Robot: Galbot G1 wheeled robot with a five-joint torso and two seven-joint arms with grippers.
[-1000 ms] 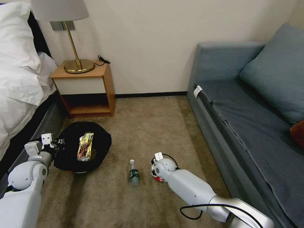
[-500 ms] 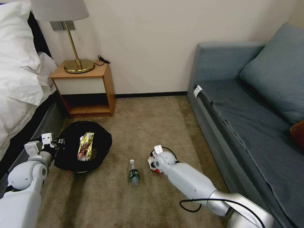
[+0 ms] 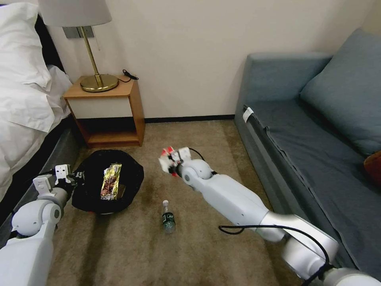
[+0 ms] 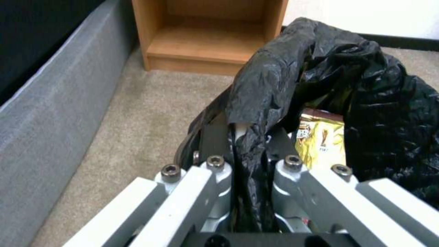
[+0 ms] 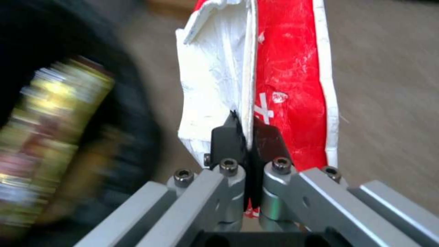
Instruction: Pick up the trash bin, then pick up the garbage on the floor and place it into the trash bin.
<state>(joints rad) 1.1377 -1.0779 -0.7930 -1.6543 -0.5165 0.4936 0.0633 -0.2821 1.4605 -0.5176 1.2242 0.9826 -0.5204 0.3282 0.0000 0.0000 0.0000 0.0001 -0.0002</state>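
Observation:
The trash bin (image 3: 133,176), lined with a wrinkly black bag, is held at the left, by the bed's side. My left gripper (image 3: 77,175) is shut on its near rim; in the left wrist view the gripper (image 4: 247,137) pinches a fold of the black bag (image 4: 293,68). A gold-brown wrapper (image 3: 111,180) lies inside the bin. My right gripper (image 3: 171,163) hangs above the carpet just right of the bin, shut on a red-and-white packet (image 3: 166,155). The right wrist view has the packet (image 5: 283,68) clamped in the gripper (image 5: 247,128), beside the bin's dark bag (image 5: 27,41). A clear bottle (image 3: 168,216) with a green label lies on the carpet.
A wooden nightstand (image 3: 107,107) with a brass lamp (image 3: 97,81) stands against the wall behind the bin. The bed (image 3: 24,91) runs along the left and a blue-grey sofa (image 3: 317,135) along the right. Open carpet lies between them.
My right gripper has risen off the floor with the red-and-white packet and swung left and farther out toward the bin. The bin has shifted slightly with my left gripper.

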